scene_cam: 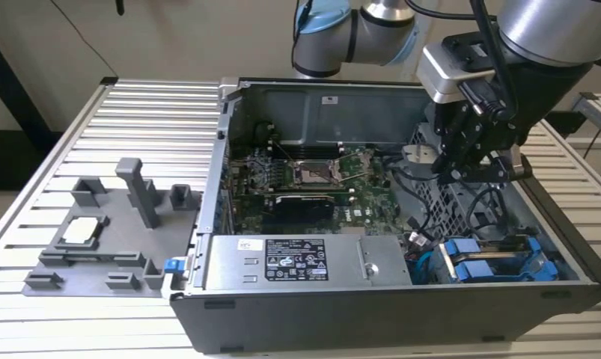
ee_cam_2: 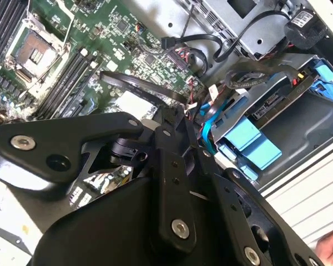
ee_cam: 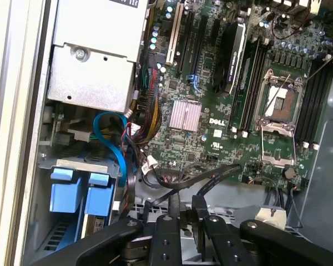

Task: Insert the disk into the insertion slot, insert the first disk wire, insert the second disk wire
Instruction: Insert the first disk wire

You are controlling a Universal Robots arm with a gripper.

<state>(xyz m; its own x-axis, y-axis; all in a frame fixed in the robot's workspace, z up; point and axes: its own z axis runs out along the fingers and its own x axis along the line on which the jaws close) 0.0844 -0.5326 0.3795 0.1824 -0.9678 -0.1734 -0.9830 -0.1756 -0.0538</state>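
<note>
Exterior view: the gripper [scene_cam: 475, 166] hangs inside the open computer case [scene_cam: 380, 314] on the slatted worktop [scene_cam: 160, 120], over the perforated cage on the exterior view's right.

In both wrist views the fingers [ee_cam: 166, 227] are drawn together. I read them as clenched on a flat black wire [ee_cam_2: 130, 83] that arcs off over the motherboard [ee_cam: 211, 111].

The disk [scene_cam: 485, 263], in its blue carrier, sits in the insertion slot [scene_cam: 500, 250] at the near corner of the case on the exterior view's right, next to the power-supply box [scene_cam: 300, 258] — seating looks done to me.

Key relation: the disk lies on the near side of the fingers and lower, not far off. Its blue end faces the open side of the case. Its long axis runs along the near wall of the case.
</note>
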